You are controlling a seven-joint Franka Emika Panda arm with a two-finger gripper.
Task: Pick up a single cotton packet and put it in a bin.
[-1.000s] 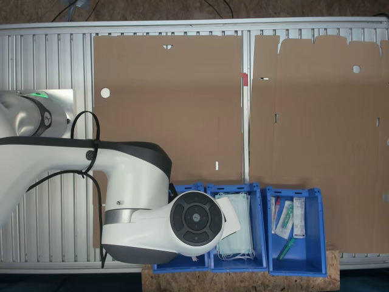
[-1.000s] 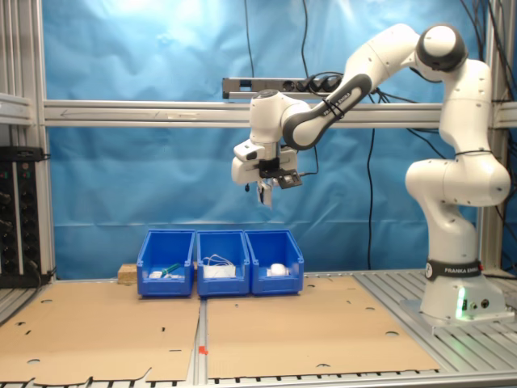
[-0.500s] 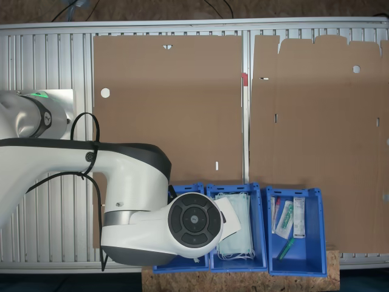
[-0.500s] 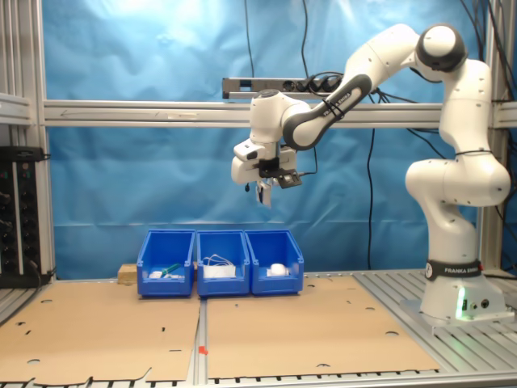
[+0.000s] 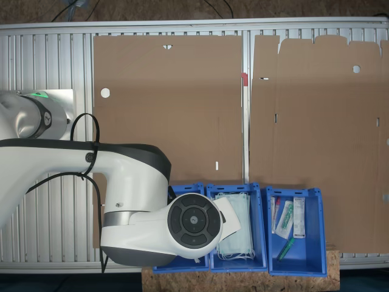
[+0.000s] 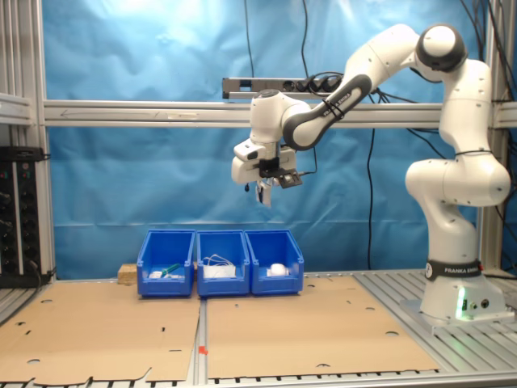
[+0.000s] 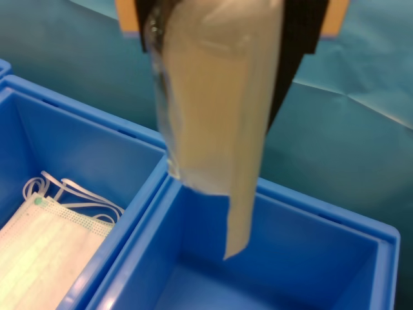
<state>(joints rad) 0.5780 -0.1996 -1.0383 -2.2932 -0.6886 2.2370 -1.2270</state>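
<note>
My gripper (image 6: 264, 192) hangs high above the row of blue bins and is shut on a cotton packet (image 7: 219, 129), a pale flat packet that dangles edge-on from the dark fingers (image 7: 293, 39). In the wrist view the packet hangs over a blue bin (image 7: 361, 232) next to the one with the face masks (image 7: 45, 239). In the first exterior view a white corner of the gripper's housing pokes out from behind the arm's wrist, over the middle bin (image 5: 258, 191). In the second exterior view the gripper is over the rightmost bin (image 6: 275, 279).
Three blue bins stand side by side at the back of the cardboard-covered table (image 6: 307, 323). One end bin (image 5: 316, 243) holds several small wrapped items. The robot base (image 6: 456, 303) stands at the second exterior view's right. A metal frame runs behind the arm.
</note>
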